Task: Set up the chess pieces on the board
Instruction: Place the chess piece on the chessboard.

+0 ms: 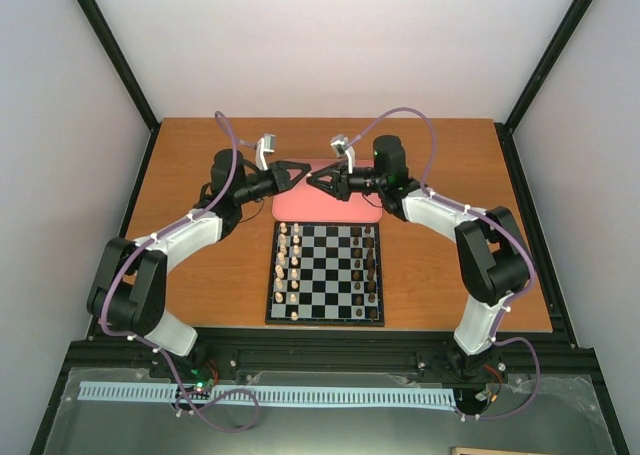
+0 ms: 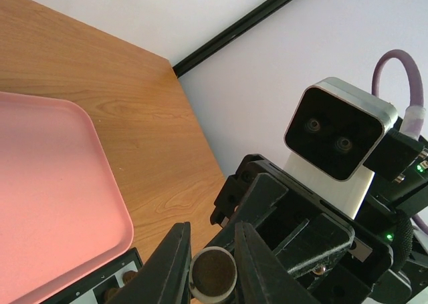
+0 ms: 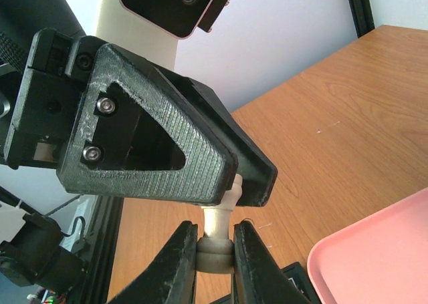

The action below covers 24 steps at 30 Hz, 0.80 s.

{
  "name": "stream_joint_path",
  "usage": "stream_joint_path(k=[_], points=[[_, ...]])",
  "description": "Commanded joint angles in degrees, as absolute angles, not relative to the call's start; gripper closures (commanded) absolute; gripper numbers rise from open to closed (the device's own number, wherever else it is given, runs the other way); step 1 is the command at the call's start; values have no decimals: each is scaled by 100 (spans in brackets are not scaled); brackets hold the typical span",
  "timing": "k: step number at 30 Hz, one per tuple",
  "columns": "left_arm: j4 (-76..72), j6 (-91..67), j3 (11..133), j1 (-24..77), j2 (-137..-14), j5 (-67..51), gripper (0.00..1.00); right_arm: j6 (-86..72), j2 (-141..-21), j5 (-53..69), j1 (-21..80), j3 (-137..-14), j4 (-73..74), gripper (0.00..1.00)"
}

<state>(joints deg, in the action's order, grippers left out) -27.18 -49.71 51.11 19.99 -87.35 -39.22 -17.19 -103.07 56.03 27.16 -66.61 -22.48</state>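
Observation:
Both grippers meet above the pink tray (image 1: 355,211), tip to tip. A cream chess piece (image 3: 218,218) hangs between them. My left gripper is shut on its round base, and its narrow top sits between the tips of the right gripper. In the left wrist view a round, felt-bottomed base (image 2: 214,276) is clamped in my left gripper (image 2: 212,260), with the right gripper (image 2: 287,224) just beyond. The board (image 1: 330,275) lies in front of the tray. Cream pieces (image 1: 290,265) fill its left columns.
Dark brown pieces (image 1: 369,263) stand on the board's right columns. The pink tray (image 2: 47,204) lies on the wooden table behind the board. Black frame posts and white walls enclose the table. Both arm bases sit at the near edge.

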Motion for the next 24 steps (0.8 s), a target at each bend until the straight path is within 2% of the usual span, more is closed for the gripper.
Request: stream_joint_path(k=[1, 3, 6, 13, 16, 17, 18, 21, 23, 24], points=[[-2708, -4734, 5308, 1995, -8820, -3868, 99, -1347, -9950, 5526, 2777, -6867, -1866, 93], [-2632, -4646, 5330, 1995, -8845, -3824, 97, -1224, -9843, 5442, 2777, -6900, -1672, 94], [-2498, -4509, 5339, 1995, -8851, -3723, 86, -1045, -9745, 5400, 2777, -6967, -1390, 94], [-2133, -4121, 5393, 1995, -8803, -3476, 40, -728, -9770, 5205, 2786, -7191, -626, 94], [-1835, -3900, 5437, 1996, -8743, -3243, 30, -632, -9778, 5152, 2788, -7245, -397, 93], [-1764, -3834, 5445, 1995, -8737, -3173, 23, -525, -9796, 5143, 2804, -7328, -176, 93], [-1687, -3775, 5452, 1995, -8729, -3097, 19, -403, -9822, 5067, 2825, -7434, 70, 93], [-1472, -3610, 5486, 1989, -8719, -2842, 17, -209, -9817, 4775, 2889, -7598, 611, 93], [-1383, -3553, 5493, 1974, -8710, -2690, 3, -198, -9779, 4640, 2927, -7629, 868, 93], [-1323, -3518, 5504, 1969, -8700, -2632, 1, -168, -9774, 4517, 2946, -7680, 1028, 93]])
